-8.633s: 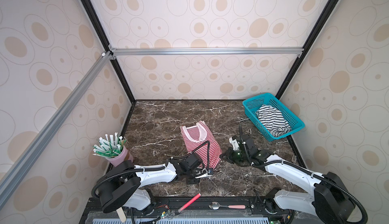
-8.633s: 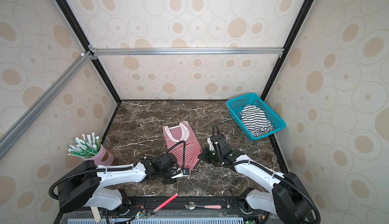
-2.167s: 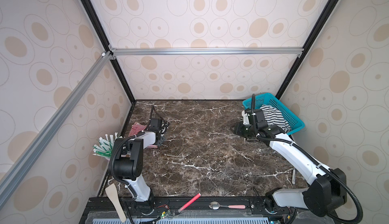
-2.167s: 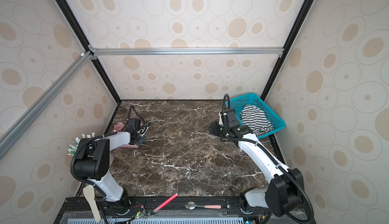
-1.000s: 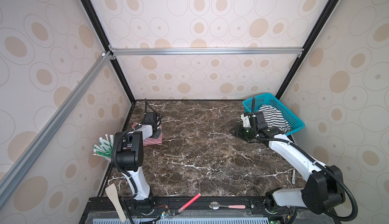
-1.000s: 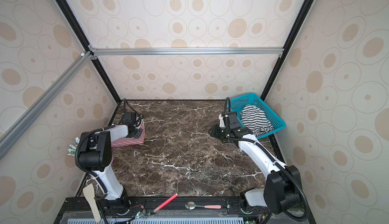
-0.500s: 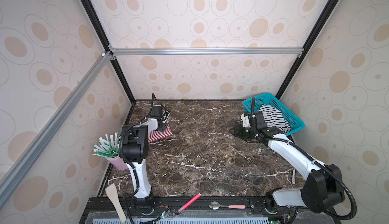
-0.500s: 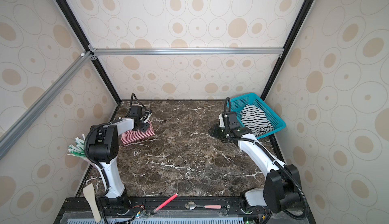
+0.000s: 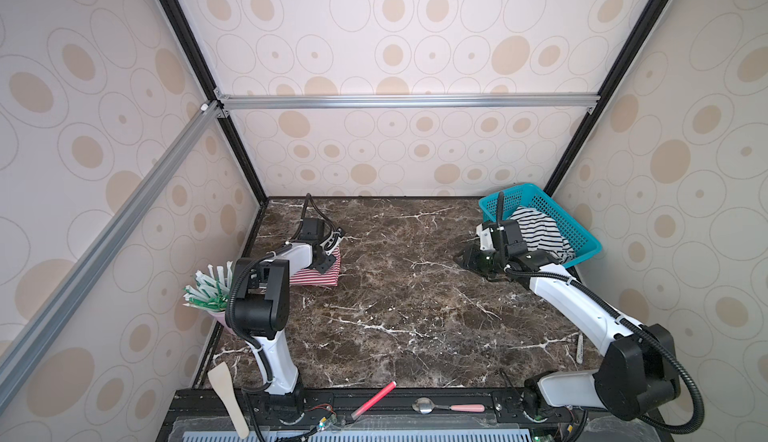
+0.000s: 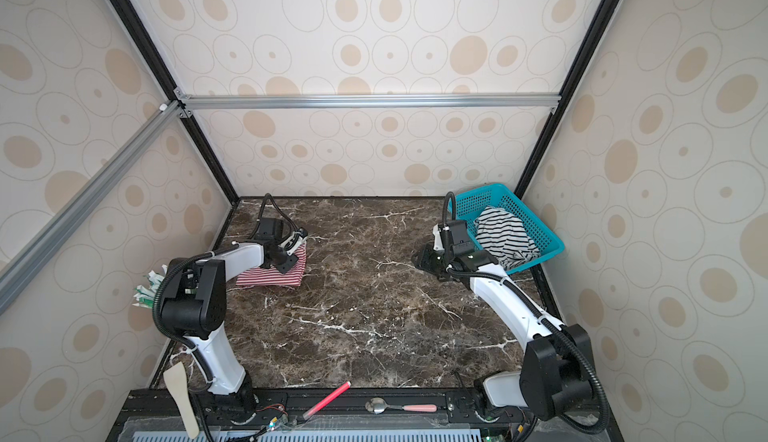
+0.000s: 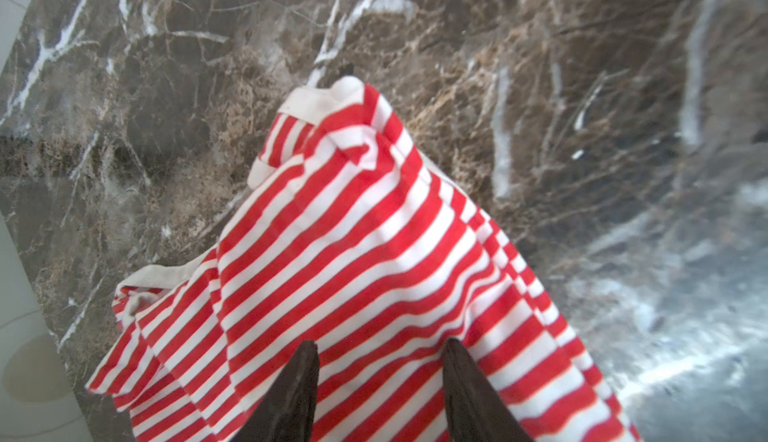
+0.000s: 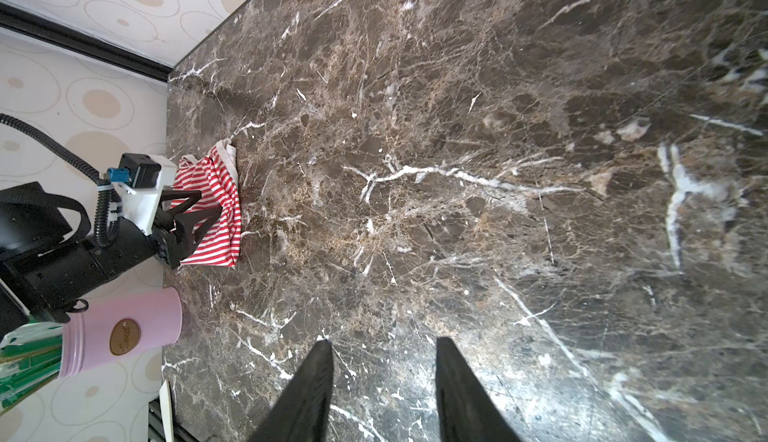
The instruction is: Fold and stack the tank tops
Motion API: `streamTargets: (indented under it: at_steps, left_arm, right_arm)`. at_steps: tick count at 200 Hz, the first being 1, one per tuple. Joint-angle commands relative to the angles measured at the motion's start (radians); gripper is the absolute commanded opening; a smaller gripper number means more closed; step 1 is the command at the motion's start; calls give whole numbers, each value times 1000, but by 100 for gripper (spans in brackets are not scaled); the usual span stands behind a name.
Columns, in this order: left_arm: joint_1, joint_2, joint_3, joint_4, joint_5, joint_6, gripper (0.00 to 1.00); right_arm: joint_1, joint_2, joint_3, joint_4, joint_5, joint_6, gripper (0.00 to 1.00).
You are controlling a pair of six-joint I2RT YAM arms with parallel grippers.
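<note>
Filling teal basket (image 9: 562, 216), black-and-white striped top (image 9: 540, 233)

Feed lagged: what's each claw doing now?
Left claw: open, over the red-and-white tank top.
Right claw: open, empty, above the table.

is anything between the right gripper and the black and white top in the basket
Only the wall of the teal basket: the black-and-white top lies inside it. The right gripper is open beside the basket, facing away from it.
</note>
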Motion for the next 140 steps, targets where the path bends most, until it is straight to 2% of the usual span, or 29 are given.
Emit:
streamTargets:
  at_steps: [1, 32, 70, 140]
  left_arm:
    - [-56, -47, 5, 19, -10, -23, 50]
    - [-132, 5, 61, 10, -67, -52, 50]
    - [-128, 52, 83, 54, -192, -105, 49]
    - [-15, -185, -81, 114, -157, -181, 51]
  right_arm:
    - [3, 16, -1, 19, -14, 19, 43]
    - [3, -4, 0, -3, 17, 6, 43]
    - [-6, -33, 49, -86, 68, -39, 43]
    - [-9, -24, 11, -60, 26, -37, 43]
